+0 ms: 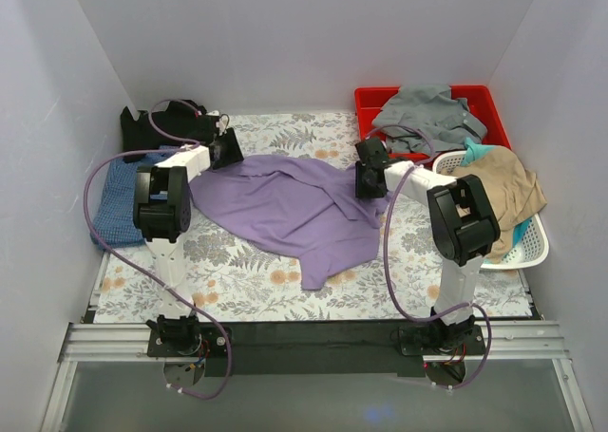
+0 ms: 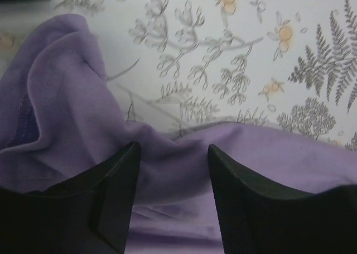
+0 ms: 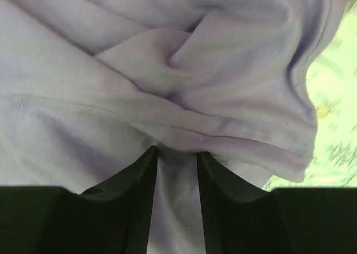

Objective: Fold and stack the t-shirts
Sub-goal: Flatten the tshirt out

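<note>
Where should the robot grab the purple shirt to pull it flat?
Probably the purple t-shirt by its far edge, at a raised fold near each end, coming down from above. Elsewhere the cloth lies flat, but there it bunches into ridges that gripper fingers can pinch; the left gripper straddles one.

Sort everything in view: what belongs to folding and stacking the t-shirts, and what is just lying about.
Job: lilac t-shirt, black t-shirt, blue checked t-shirt.
Lying about: red crate holding grey clothing; white basket holding tan cloth and teal cloth.
</note>
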{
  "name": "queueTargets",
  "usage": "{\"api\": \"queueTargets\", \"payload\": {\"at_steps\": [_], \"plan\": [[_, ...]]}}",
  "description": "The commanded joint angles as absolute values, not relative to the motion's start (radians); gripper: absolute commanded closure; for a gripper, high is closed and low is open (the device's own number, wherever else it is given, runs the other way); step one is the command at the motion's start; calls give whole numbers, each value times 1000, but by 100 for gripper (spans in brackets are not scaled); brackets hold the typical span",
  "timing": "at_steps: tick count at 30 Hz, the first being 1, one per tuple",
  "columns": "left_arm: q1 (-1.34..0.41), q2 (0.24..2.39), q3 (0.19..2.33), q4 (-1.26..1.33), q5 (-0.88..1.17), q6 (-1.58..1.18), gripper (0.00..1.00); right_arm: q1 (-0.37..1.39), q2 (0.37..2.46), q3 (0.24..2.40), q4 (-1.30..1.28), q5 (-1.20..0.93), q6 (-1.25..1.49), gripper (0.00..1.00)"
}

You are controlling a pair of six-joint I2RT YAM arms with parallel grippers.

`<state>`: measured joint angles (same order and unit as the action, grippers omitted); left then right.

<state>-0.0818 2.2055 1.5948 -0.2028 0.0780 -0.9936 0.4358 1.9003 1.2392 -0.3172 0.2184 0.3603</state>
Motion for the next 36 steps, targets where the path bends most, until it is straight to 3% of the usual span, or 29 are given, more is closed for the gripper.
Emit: {"api": "queueTargets", "payload": {"at_steps": [1, 9, 16, 20, 27, 31, 36], "plan": [[-83, 2094, 1453, -367, 12, -1080, 50, 402, 1954, 1341, -382, 291, 336, 59], [-84, 1808, 1171, -485, -2, -1134, 51, 348, 1956, 1378, -437, 334, 227, 59], [-89, 1545, 945, -558, 78, -1157, 53, 327, 1819, 1232, -448, 377, 183, 59], [-91, 1384, 925, -589, 52, -1149, 52, 319, 1717, 1129, -451, 384, 186, 59], [-91, 1457, 1100, -549, -2, -1080, 49, 319, 1534, 1103, -332, 186, 155, 56], [-91, 1534, 1173, -543, 177, -1091, 50, 319, 1620, 1187, -304, 60, 152, 56], [-103, 1542, 1091, -494, 314, -1120, 55, 319, 1753, 1244, -255, -28, 161, 56]]}}
